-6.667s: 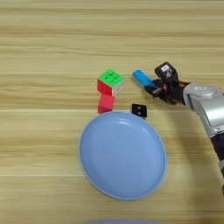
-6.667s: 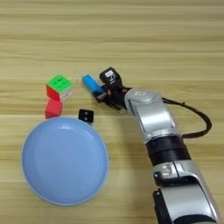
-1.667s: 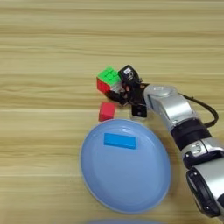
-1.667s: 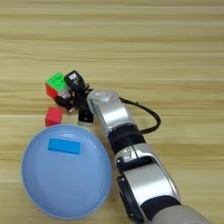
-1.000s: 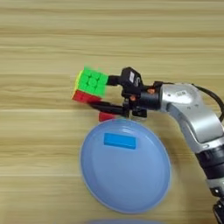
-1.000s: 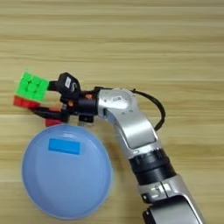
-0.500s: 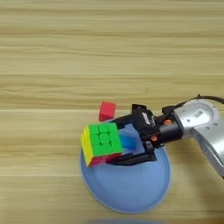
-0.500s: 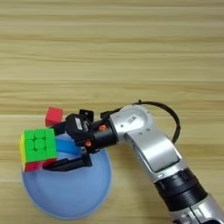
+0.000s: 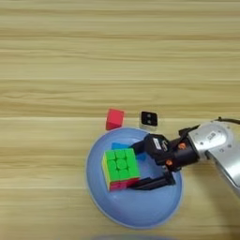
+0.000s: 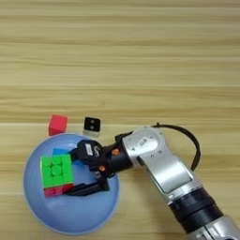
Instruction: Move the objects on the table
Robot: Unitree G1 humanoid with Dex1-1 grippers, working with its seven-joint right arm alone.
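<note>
On the planked wooden table (image 9: 56, 56), the smooth round blue plate (image 9: 136, 213) holds the puzzle cube (image 9: 121, 168), green face up with a red side along its near edge. The claw (image 9: 138, 167) grips it between two black fingers, one behind, one in front. A corner of the flat blue block (image 9: 120, 146) peeks out behind the cube. The small red cube (image 9: 115, 118) sits just beyond the plate's rim, beside the black-and-white square (image 9: 148, 120). The far table lies open.
</note>
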